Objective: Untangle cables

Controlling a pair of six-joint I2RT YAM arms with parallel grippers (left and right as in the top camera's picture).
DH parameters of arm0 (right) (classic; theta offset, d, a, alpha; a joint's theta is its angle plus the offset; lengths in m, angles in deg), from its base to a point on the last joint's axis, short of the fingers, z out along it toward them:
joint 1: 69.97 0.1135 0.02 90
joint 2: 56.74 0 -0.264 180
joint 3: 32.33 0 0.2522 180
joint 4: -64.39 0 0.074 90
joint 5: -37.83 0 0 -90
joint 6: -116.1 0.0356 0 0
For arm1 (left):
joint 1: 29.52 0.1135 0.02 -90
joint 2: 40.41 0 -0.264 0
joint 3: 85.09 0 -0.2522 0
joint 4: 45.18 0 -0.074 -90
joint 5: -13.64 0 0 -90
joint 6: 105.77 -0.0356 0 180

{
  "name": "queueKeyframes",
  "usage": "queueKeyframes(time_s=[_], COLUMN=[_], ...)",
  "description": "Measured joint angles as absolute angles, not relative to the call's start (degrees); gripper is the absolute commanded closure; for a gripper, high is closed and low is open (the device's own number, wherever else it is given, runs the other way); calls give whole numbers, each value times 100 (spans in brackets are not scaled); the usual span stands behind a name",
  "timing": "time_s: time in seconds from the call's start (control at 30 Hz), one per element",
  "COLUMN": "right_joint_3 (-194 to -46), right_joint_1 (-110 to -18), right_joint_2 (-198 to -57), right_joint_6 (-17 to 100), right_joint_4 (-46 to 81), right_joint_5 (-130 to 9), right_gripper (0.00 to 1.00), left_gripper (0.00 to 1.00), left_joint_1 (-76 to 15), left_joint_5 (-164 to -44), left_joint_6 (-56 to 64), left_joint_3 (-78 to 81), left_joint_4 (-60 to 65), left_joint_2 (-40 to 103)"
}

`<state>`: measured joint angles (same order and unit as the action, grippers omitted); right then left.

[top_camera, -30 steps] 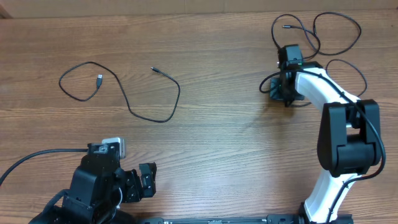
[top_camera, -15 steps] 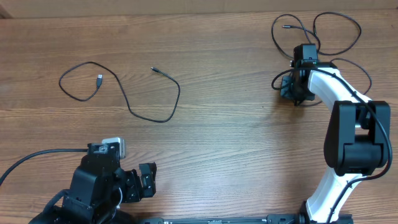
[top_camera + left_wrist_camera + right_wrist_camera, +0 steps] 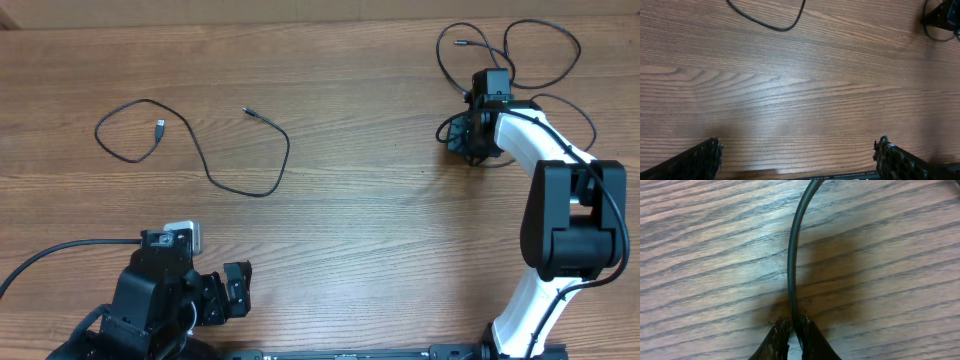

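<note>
Black cables [image 3: 791,270], in our judgement light and limp, lie loose upper left and tangled upper right overhead; we advise pinching mid-strand, as the near-closed right gripper [image 3: 792,330] does, left gripper [image 3: 800,160] gaping empty.

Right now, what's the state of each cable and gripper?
left gripper: open, empty.
right gripper: shut on one strand of the right cables.
right cables: overlapping loops, tangled.
left cable: laid out alone, nothing touching it.
</note>
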<state>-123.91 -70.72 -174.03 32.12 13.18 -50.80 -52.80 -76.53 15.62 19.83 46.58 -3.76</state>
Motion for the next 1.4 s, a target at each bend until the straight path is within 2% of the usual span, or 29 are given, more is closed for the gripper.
queueKeyframes(time_s=[0.17, 0.2, 0.23, 0.27, 0.3, 0.53, 0.77, 1.17, 1.4], right_joint_3=[-12391, -12394, -12404, -12439, -12477, -12874, -13587, -13681, -13681], right_joint_1=[-7068, -7063, -7063, -7061, -7063, -7192, -7697, -9319, -9524], right_joint_2=[-17403, -17403, -17403, -17403, -17403, -17407, -17401, -17399, -17399], right_joint_6=[3214, 3229, 3238, 3249, 3262, 3594, 3730, 4184, 4195], right_joint_4=[1316, 1309, 1277, 1211, 1132, 481, 267, 413, 750], right_joint_5=[-5259, -5301, -5327, -5351, -5362, -5371, -5375, -5364, -5368], right_gripper=[58, 48, 29, 3, 0, 0, 0, 0, 0], left_gripper=[0, 0, 0, 1, 1, 1, 0, 0, 0], left_joint_1=[-5280, -5280, -5280, -5280, -5280, -5280, -5280, -5280, -5280], left_joint_5=[-7653, -7653, -7653, -7653, -7653, -7653, -7653, -7653, -7653], left_joint_6=[1562, 1562, 1562, 1562, 1562, 1562, 1562, 1562, 1587], left_joint_3=[1983, 1983, 1983, 1983, 1983, 1983, 1985, 1985, 1985], left_joint_4=[4649, 4641, 4636, 4636, 4636, 4617, 4617, 4617, 4617], left_joint_2=[-376, -376, -376, -376, -376, -376, -376, -376, -376])
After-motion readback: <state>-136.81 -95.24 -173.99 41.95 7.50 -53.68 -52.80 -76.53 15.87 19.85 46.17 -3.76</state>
